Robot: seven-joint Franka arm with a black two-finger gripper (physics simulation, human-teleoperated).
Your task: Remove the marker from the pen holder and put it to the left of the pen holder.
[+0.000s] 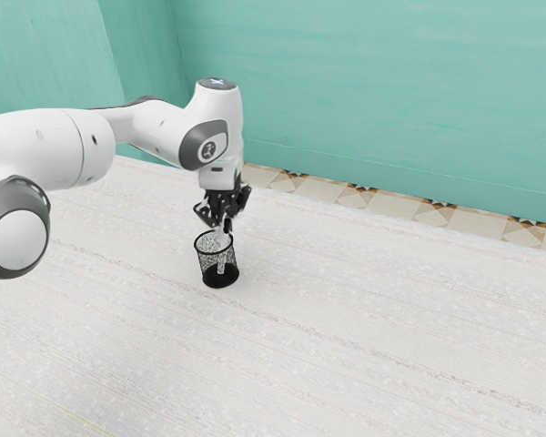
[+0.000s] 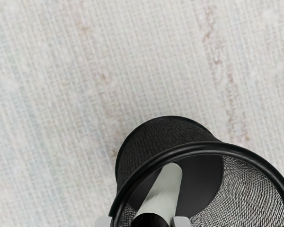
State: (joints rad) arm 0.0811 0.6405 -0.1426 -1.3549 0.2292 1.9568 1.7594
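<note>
Going from the exterior view's left to its right, the white and dark-grey arm (image 1: 96, 146) is coming in over the pale, streaky counter (image 1: 346, 319), which is stretching right across the scene. Its wrist section is hanging above the black mesh pen holder (image 1: 206, 266), which is standing upright on the counter with its open rim facing up.

The black claw (image 1: 224, 224) is pointing down just above the holder's rim. I cannot tell whether it is spread, pressed together or pinching anything.

The marker (image 2: 163, 194) is still sitting in the pen holder, not beside it. Its pale barrel is showing through the mesh in the exterior view, with the upper part rising past the rim, right under the claw. In the wrist view the barrel is leaning inside the holder, its far end lying over the dark base and its black near end coming up towards the claw. Whether the far end is touching the base, I cannot tell.

Further towards the exterior view's right, a band of beige tiles with brown and black patterning (image 1: 359, 198) is running along behind the counter, and the teal wall (image 1: 391, 91) is rising behind that.
</note>
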